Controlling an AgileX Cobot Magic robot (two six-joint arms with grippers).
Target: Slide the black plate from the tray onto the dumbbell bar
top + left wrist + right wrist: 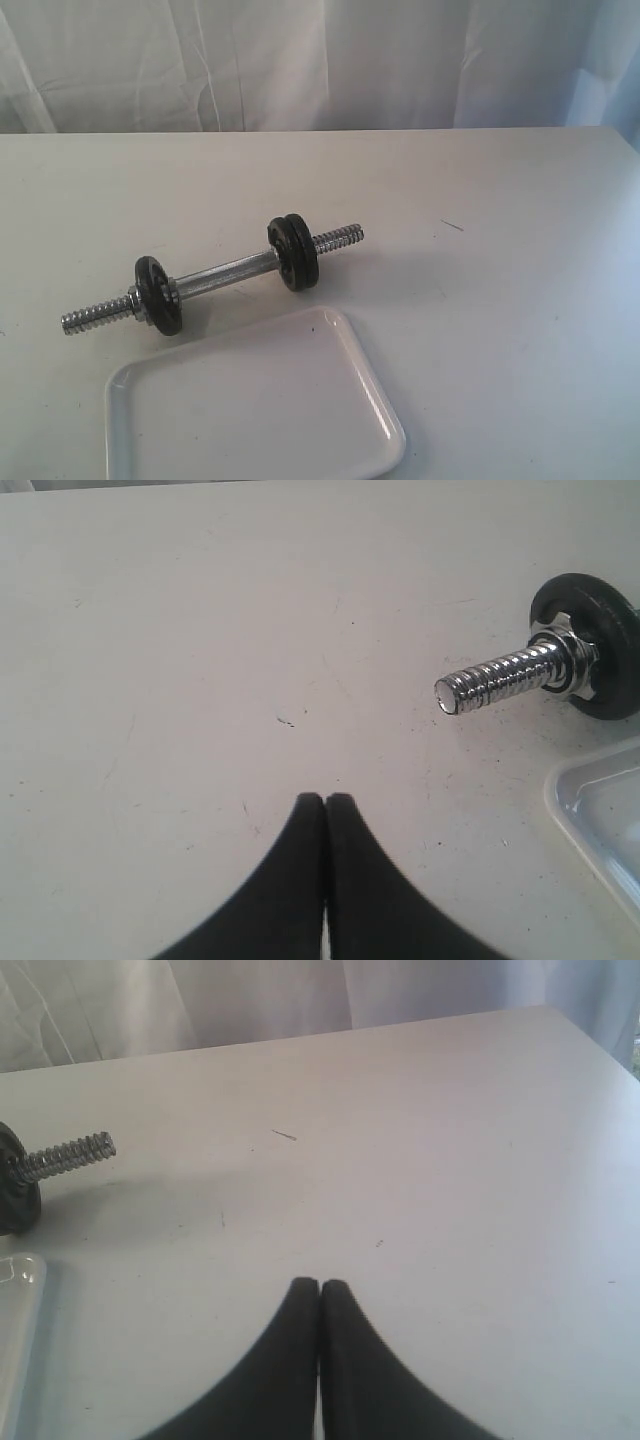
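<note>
exterior view: three discs (pixel 155 290), one bar (pixel 225 272), one tray (pixel 250 400).

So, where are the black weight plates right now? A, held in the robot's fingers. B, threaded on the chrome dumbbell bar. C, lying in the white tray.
B: a single black plate sits near one end of the dumbbell bar and a pair of black plates near the other; the tray's visible part holds none.
</note>
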